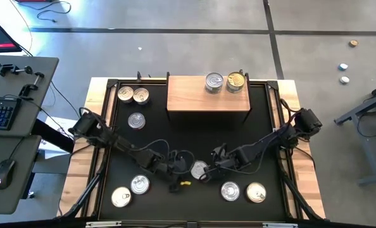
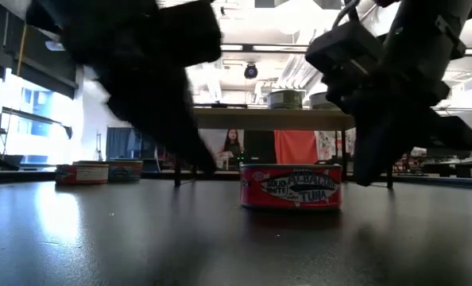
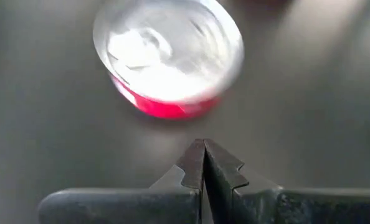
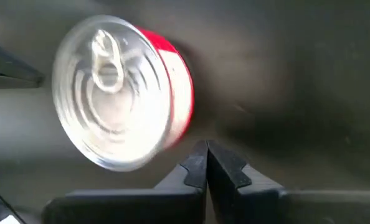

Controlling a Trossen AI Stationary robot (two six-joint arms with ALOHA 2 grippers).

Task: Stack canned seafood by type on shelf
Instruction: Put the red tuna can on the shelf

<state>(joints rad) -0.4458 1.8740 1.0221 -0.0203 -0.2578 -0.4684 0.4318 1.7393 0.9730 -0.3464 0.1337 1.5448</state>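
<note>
A red-sided tin of canned seafood (image 1: pixel 199 169) with a silver pull-tab lid stands flat on the black mat near the table's middle. In the low view its label (image 2: pixel 290 187) reads tuna. My left gripper (image 3: pixel 203 149) is shut, its tips a little to the tin's left. My right gripper (image 4: pixel 207 149) is shut too, its tips just off the tin's right side (image 4: pixel 184 106). Both slant downward. The light-brown shelf (image 1: pixel 194 101) stands at the far edge, and two tins (image 1: pixel 214 82) (image 1: pixel 236 81) stand side by side on its top.
More tins rest on the mat: two at the far left (image 1: pixel 132 95), one below them (image 1: pixel 136 120), two at the near left (image 1: pixel 130 191) and two at the near right (image 1: pixel 243 192). A small yellow spot shows on my left gripper.
</note>
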